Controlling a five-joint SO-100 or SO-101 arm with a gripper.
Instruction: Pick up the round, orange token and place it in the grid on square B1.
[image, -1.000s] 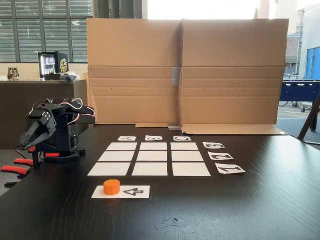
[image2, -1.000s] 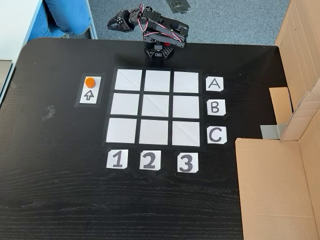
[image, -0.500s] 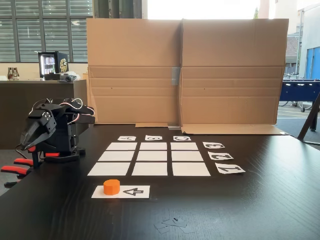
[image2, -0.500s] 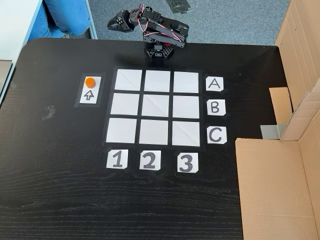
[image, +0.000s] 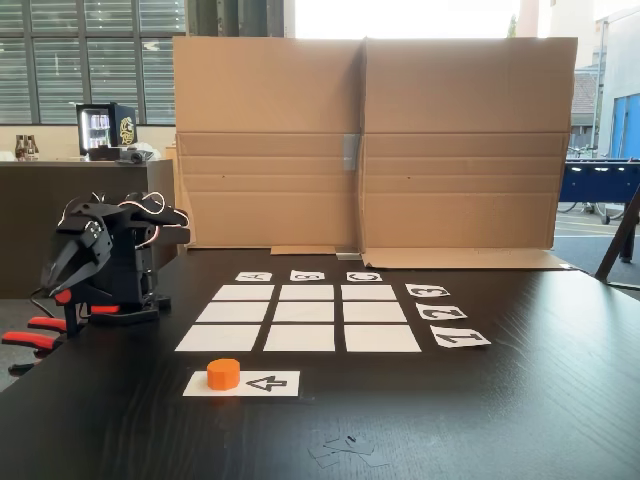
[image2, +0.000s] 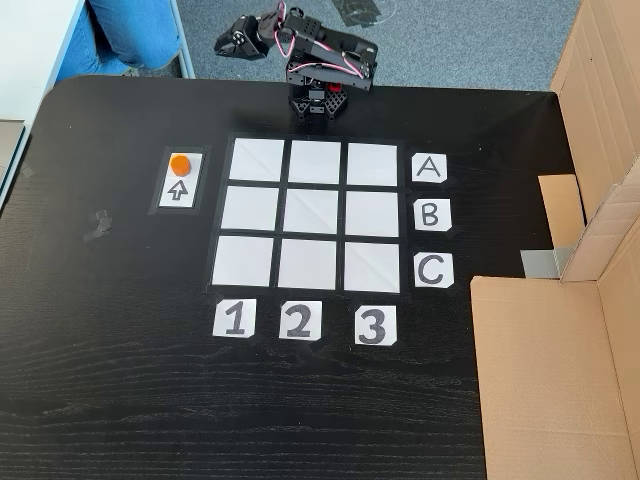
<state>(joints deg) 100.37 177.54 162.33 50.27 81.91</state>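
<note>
Fixed views, two, are catalogued together.

Table (image2: 120, 380): black wood grain, seen from above in one fixed view and from its near edge in the other.

Arm (image2: 320, 75): black, folded over its base at upper centre of the top-down frame and at middle left of the low frame (image: 105, 265).

Gripper (image2: 232, 42): pointed toward upper left of the top-down frame, beyond the table edge; in the low frame it hangs downward at left (image: 58, 290). Nothing is held. The jaws are together.

Token (image2: 180, 163): orange, flat-topped, resting on the upper end of a white arrow strip (image2: 181, 190), left of the grid; at lower left of centre in the low frame (image: 224, 373). It is well apart from the gripper.

Grid (image2: 315, 215): nine white rectangles, all blank. Letter cards A, B, C run down its right side and number cards 1, 2, 3 along its bottom in the top-down frame.

B1 (image2: 249, 208): taken, by those cards, to be the middle row's left rectangle in the top-down frame. It lies just beside the strip.

Cardboard (image: 370, 140): upright sheets behind the grid in the low frame.

Step in hand: judged as the very start, with the pick not yet begun.

Next move: the arm is to be unfolded and swung toward the token, the jaws opened wider than it, then lowered straight over it.
</note>
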